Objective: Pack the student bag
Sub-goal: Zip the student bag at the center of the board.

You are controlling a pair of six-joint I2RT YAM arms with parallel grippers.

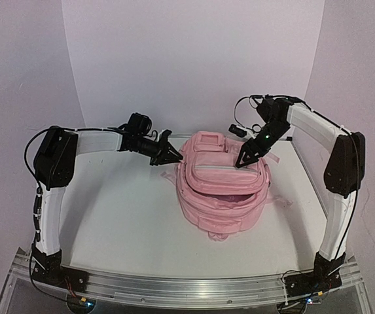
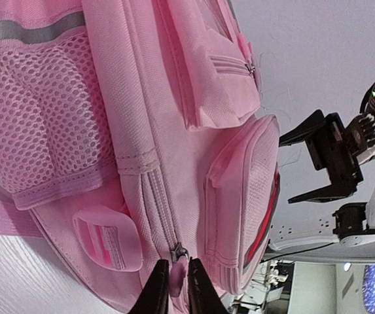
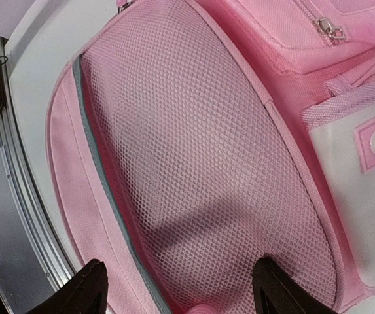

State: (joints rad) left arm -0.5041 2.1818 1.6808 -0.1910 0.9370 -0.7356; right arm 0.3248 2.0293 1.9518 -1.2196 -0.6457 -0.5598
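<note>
Now: large soft pink fabric backpack [image 1: 223, 190] lies mid-frame on the white counter [image 1: 122, 216]. Your left pincer [image 1: 174, 157], the nearer, pinches narrow on its small pink zip pull [image 2: 178, 271], zip running up-frame. Your right pincer [image 1: 243, 160] hangs wide above the pink mesh panel [image 3: 207, 163].

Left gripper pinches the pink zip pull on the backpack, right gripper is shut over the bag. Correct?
One thing is off: the right gripper is open, fingers spread wide over the backpack, as the right wrist view shows. The left gripper does pinch the pink zip pull.
</note>
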